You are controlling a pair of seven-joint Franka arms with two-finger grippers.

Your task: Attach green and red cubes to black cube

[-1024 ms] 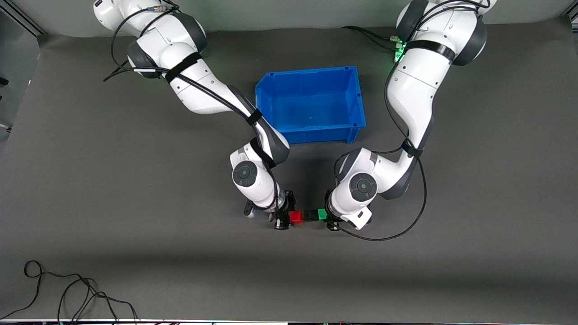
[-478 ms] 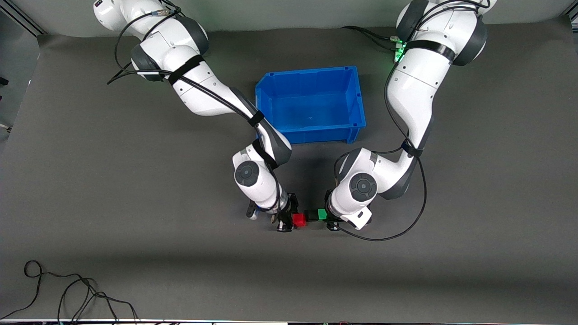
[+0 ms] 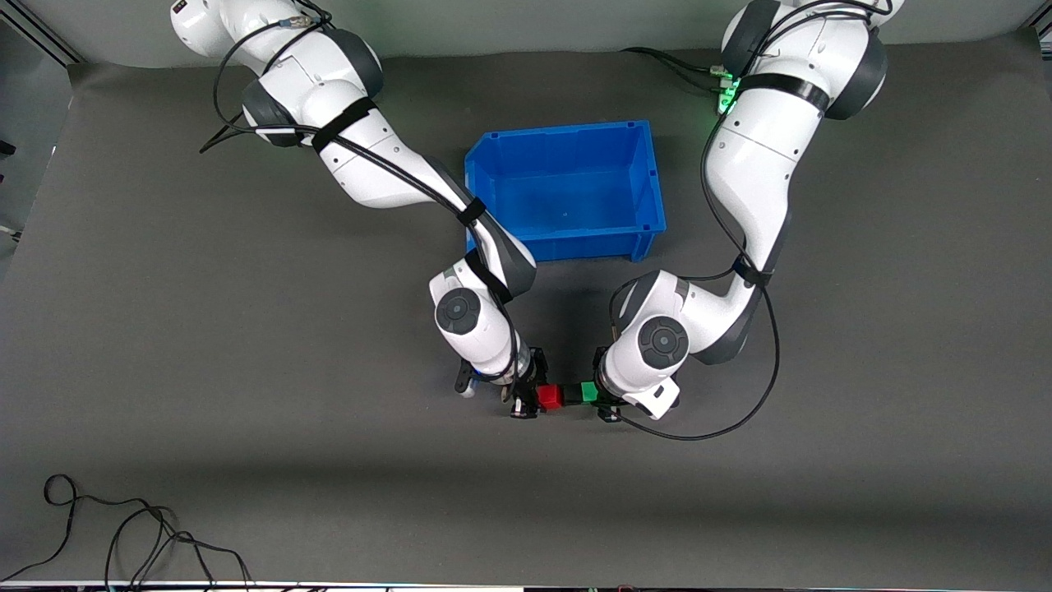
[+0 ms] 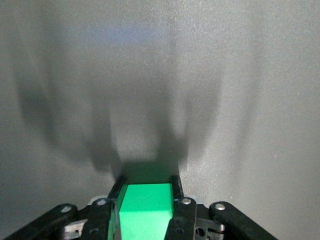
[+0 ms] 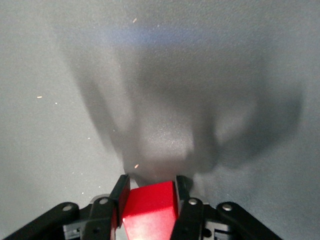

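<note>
Low in the frame's centre, the left claw [image 3: 606, 396] gripped the small green cube [image 3: 588, 392] and the right claw [image 3: 526, 395] the small red cube [image 3: 549, 397], flanking the matte black cube [image 3: 569, 394].

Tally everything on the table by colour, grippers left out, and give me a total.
Red: 1, red cube
Green: 1, green cube
Black: 2, black cube, between the other two, and cable bundle
Blue: 1, bin
Total: 5
</note>
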